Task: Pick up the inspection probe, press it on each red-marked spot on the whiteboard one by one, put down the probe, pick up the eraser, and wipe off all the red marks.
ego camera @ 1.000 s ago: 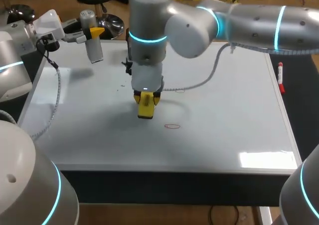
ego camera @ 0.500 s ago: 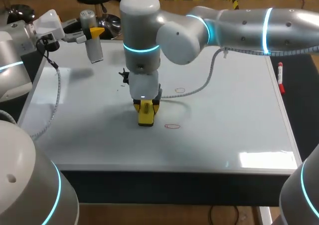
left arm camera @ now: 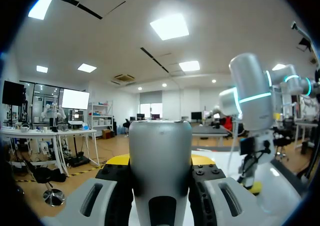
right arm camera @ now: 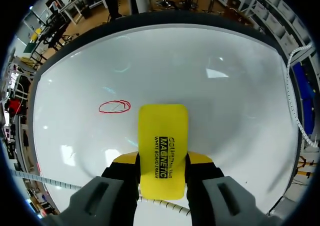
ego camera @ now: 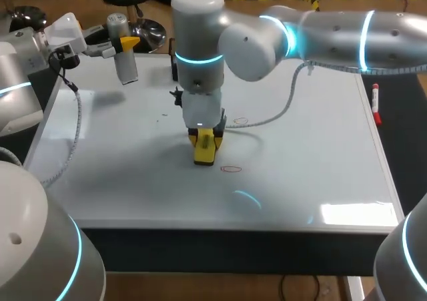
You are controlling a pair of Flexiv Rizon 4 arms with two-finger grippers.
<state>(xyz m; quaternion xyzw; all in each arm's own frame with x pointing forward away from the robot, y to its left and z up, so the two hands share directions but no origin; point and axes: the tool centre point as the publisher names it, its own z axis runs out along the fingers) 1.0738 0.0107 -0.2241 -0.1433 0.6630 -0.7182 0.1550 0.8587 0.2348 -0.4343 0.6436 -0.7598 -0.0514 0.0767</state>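
my right pincer [right arm camera: 162,162] grips the yellow eraser [right arm camera: 163,136] down at the whiteboard [right arm camera: 225,100], just beside a red oval mark [right arm camera: 114,106]. my left pincer [left arm camera: 160,162] clamps the grey inspection probe [ego camera: 124,61] over the board's far left corner.

Whiteboard [ego camera: 313,154] from overhead and right wrist

Robotics lab: two grey jointed arms with glowing cyan rings, left arm [ego camera: 17,81] in from 9 o'clock, right arm [ego camera: 333,37] from 2 o'clock, both trailing cables over a whiteboard [ego camera: 300,161] laid flat as bench top, marker pen [ego camera: 376,104] at 3 o'clock.
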